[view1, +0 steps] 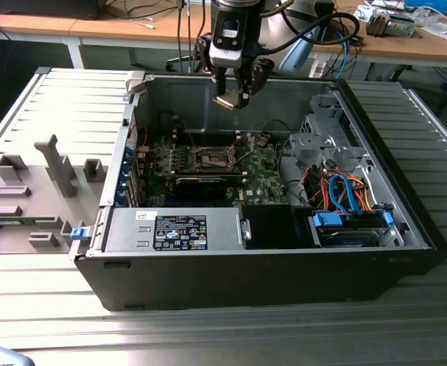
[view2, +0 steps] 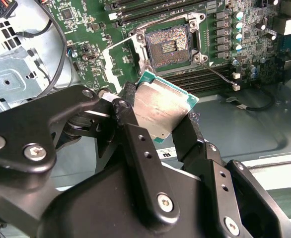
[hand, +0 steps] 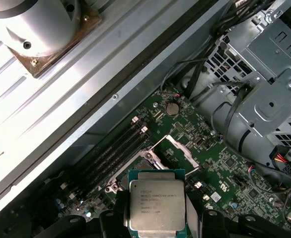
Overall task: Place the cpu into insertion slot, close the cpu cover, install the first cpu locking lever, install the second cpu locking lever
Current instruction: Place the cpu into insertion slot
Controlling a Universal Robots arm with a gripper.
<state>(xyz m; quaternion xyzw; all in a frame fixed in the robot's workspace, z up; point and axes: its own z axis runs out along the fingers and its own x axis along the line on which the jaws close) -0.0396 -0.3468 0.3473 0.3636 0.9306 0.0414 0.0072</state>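
Note:
My gripper (view1: 233, 97) hangs above the open computer case (view1: 406, 206), shut on the cpu (view1: 225, 101). In both wrist views the cpu (view2: 161, 109) (hand: 157, 203) is a silvery square chip on a green edge, pinched at two opposite sides by the black fingers (view2: 123, 116). It is tilted and well clear of the board. Below it lies the insertion slot (view2: 169, 45) (view1: 212, 158), its brownish contact field bare inside a dark rim. The cpu cover (hand: 180, 151) stands raised beside the slot. A thin wire lever (view2: 219, 74) sticks out from the slot's corner.
A green board (view1: 265, 164) fills the case floor, with a long black card (view1: 200, 183) in front of the slot. A metal drive cage (view1: 323, 137) and orange and blue cables (view1: 345, 191) sit on the exterior view's right. A grey fixture plate (view1: 33, 191) lies outside, left.

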